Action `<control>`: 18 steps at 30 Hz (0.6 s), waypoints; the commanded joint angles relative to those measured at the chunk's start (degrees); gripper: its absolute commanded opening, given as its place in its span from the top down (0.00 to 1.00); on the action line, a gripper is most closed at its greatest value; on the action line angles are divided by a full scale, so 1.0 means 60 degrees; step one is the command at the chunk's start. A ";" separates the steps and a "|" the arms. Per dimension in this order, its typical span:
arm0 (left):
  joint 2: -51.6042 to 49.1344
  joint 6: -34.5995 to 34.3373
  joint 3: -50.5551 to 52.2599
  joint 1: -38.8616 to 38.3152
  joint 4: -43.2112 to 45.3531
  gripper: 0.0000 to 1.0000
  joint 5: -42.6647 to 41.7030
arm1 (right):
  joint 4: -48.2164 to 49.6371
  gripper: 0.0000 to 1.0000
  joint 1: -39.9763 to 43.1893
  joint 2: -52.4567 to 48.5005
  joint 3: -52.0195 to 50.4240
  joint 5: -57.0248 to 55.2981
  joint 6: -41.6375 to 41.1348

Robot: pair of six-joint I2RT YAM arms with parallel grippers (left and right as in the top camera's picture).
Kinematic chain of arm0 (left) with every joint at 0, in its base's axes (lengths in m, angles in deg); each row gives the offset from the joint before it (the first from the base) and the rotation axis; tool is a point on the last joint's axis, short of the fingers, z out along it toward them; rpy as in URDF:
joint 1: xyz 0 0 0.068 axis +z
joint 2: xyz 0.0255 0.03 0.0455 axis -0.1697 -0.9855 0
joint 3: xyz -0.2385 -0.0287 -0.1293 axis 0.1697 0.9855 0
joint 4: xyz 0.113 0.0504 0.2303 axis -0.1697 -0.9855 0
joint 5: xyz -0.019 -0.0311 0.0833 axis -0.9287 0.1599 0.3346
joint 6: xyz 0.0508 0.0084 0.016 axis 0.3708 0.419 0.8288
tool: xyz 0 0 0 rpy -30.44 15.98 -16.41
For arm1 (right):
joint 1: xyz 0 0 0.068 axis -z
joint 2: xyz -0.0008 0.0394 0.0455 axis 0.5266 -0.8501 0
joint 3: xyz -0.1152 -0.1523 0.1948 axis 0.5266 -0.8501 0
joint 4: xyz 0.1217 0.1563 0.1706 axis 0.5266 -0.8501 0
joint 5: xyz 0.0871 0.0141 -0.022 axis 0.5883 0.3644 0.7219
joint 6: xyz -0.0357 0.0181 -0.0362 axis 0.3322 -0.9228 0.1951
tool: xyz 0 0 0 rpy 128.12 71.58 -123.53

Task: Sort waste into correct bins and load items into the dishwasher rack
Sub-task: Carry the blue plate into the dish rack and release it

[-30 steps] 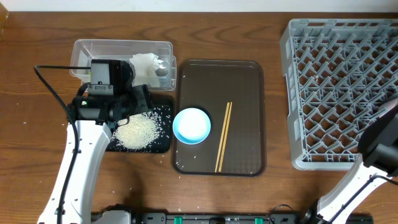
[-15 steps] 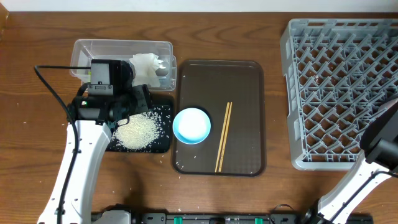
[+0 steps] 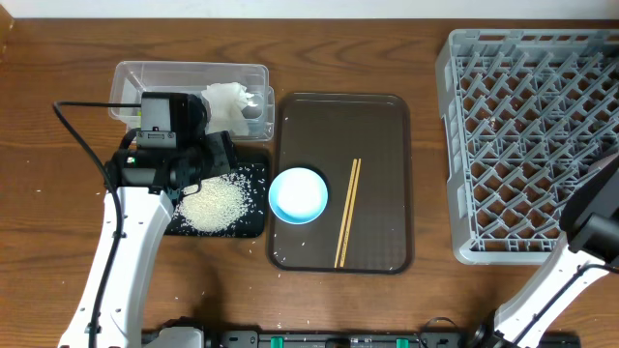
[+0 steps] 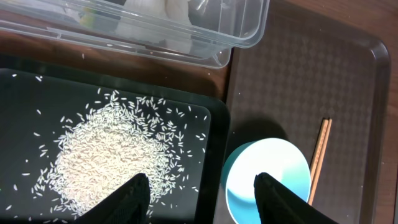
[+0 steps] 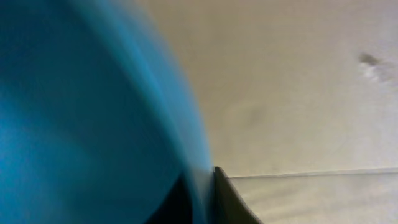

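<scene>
My left gripper (image 4: 199, 186) is open and empty, one finger over the rice heap (image 4: 102, 158), the other over the pale blue bowl (image 4: 267, 177). The rice lies on the black tray (image 3: 253, 224). The bowl (image 3: 298, 194) and the wooden chopsticks (image 3: 347, 212) sit on the brown tray (image 3: 377, 135). The white tissue (image 3: 227, 101) lies in the clear tub (image 3: 184, 77). My right gripper (image 5: 199, 186) is starting to open by the rim of the blue plate (image 5: 81, 124), off the overhead view's right edge. The wrapper and cups are not seen.
The grey dishwasher rack (image 3: 532, 135) stands at the right, with no items seen in it. My right arm (image 3: 590, 232) crosses its lower right corner. Loose rice grains are scattered on the black tray around the heap.
</scene>
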 commanded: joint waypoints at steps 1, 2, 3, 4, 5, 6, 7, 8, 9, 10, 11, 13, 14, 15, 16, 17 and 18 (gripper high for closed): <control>0.0091 0.0051 -0.0051 0.0033 -0.0011 0.43 0.0120 | -0.0499 0.82 -0.0262 -0.0211 -0.0073 0.0674 -0.1024; 0.0091 0.0055 -0.0051 0.0029 -0.0007 0.43 0.0124 | -0.0619 0.80 -0.0280 -0.0211 -0.0073 0.0674 -0.1166; 0.0091 0.0051 -0.0051 0.0029 -0.0011 0.43 0.0120 | -0.0765 0.78 -0.0295 -0.0211 -0.0073 0.0674 -0.1344; 0.0091 0.0055 -0.0051 0.0029 -0.0011 0.43 0.0120 | -0.0874 0.76 -0.0291 -0.0211 -0.0073 0.0670 -0.1461; 0.0091 0.0051 -0.0051 0.0029 -0.0011 0.43 0.0120 | -0.0907 0.73 -0.0291 -0.0211 -0.0073 0.0645 -0.1537; 0.0091 0.0051 -0.0051 0.0029 -0.0011 0.43 0.0120 | -0.0900 0.69 -0.0280 -0.0208 -0.0073 0.0495 -0.1657; 0.0091 0.0051 -0.0051 0.0029 -0.0011 0.43 0.0124 | -0.0860 0.65 -0.0280 -0.0208 -0.0073 0.0372 -0.1661; 0.0091 0.0055 -0.0051 0.0029 -0.0011 0.43 0.0120 | -0.0801 0.58 -0.0280 -0.0204 -0.0073 0.0229 -0.1665; 0.0091 0.0055 -0.0051 0.0029 -0.0011 0.43 0.0120 | -0.0703 0.52 -0.0280 -0.0168 -0.0073 0.0062 -0.1672; 0.0091 0.0055 -0.0051 0.0029 -0.0011 0.43 0.0120 | -0.0554 0.44 -0.0280 -0.0138 -0.0073 -0.0138 -0.1770; 0.0091 0.0055 -0.0051 0.0029 -0.0011 0.43 0.0120 | -0.0379 0.37 -0.0280 -0.0073 -0.0073 -0.0277 -0.1887; 0.0091 0.0055 -0.0051 0.0029 -0.0011 0.43 0.0120 | -0.0135 0.25 -0.0284 0.0142 -0.0073 -0.0291 -0.2018; 0.0091 0.0055 -0.0051 0.0029 -0.0011 0.43 0.0120 | -0.0029 0.19 -0.0284 0.0277 -0.0069 -0.0233 -0.2055; 0.0091 0.0055 -0.0051 0.0029 -0.0011 0.43 0.0120 | 0.0044 0.16 -0.0291 0.0463 -0.0069 -0.0091 -0.2087; 0.0091 0.0055 -0.0051 0.0029 -0.0011 0.43 0.0120 | 0.0062 0.14 -0.0295 0.0645 -0.0069 0.0106 -0.2178; 0.0091 0.0055 -0.0051 0.0029 -0.0011 0.43 0.0120 | 0.0022 0.13 -0.0302 0.0911 -0.0069 0.0448 -0.2342; 0.0091 0.0051 -0.0051 0.0029 -0.0015 0.43 0.0120 | -0.0066 0.12 -0.0302 0.1129 -0.0069 0.0758 -0.2448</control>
